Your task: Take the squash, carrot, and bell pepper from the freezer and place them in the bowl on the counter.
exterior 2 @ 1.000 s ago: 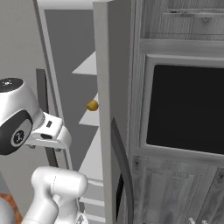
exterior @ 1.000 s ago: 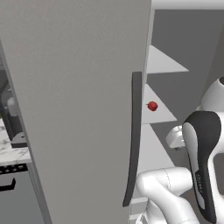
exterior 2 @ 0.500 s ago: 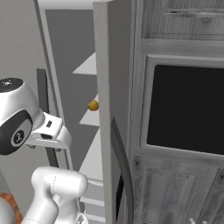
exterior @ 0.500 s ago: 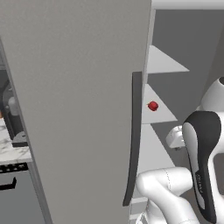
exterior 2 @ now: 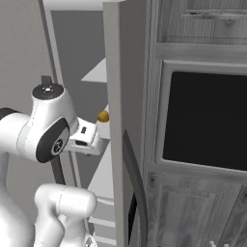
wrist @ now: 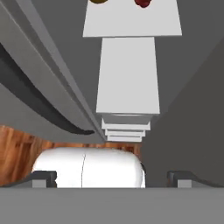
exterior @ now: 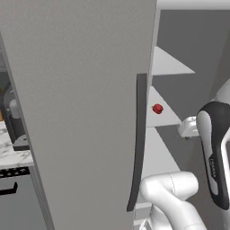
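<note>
Claw (wrist: 111, 177) spread wide, empty, inside the freezer (exterior: 81, 112) doorway. Bell pepper (exterior: 157, 108) and squash (exterior 2: 102, 116) on middle shelf (wrist: 131, 24). Raise hand to shelf level, approach clear of door edge.

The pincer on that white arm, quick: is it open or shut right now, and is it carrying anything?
Pincer: open, its two tips spread wide with nothing between them; it holds nothing.
</note>
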Motion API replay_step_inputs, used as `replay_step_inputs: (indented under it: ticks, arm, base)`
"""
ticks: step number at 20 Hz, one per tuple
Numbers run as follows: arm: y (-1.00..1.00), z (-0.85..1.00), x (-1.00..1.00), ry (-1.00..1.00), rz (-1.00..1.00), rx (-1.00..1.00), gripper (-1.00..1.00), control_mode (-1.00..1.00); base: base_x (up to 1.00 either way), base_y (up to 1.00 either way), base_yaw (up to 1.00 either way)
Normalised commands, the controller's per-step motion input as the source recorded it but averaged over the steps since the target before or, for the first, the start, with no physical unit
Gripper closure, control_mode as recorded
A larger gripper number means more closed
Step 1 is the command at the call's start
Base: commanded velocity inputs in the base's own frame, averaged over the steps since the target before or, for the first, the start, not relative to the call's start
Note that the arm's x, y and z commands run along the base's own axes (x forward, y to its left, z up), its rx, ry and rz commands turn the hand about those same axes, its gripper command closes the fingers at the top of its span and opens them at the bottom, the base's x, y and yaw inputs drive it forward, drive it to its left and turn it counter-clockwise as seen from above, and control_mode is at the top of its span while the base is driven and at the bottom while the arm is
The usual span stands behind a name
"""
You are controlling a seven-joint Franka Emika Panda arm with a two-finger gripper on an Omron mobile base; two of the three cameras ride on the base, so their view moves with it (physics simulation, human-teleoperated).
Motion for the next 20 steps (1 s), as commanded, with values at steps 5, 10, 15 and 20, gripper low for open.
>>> replay_step_inputs:
  ticks: [5,10,15,20]
  arm:
    - [-0.06,-0.09,0.86,-0.15,0.00,0.01,-1.00,-1.00]
    - [0.00,-0.22,0.82,-0.17,0.00,0.00,-1.00,-1.00]
    - [-0.02,-0.27,0.61,-0.12,-0.03,0.00,-1.00,-1.00]
    - [0.00,-0.16,0.55,-0.03,-0.11,-0.01,-1.00,-1.00]
  base:
    - [0.00,0.00,0.00]
    - [0.00,0.00,0.00]
    - [0.00,0.00,0.00]
    - [0.00,0.00,0.00]
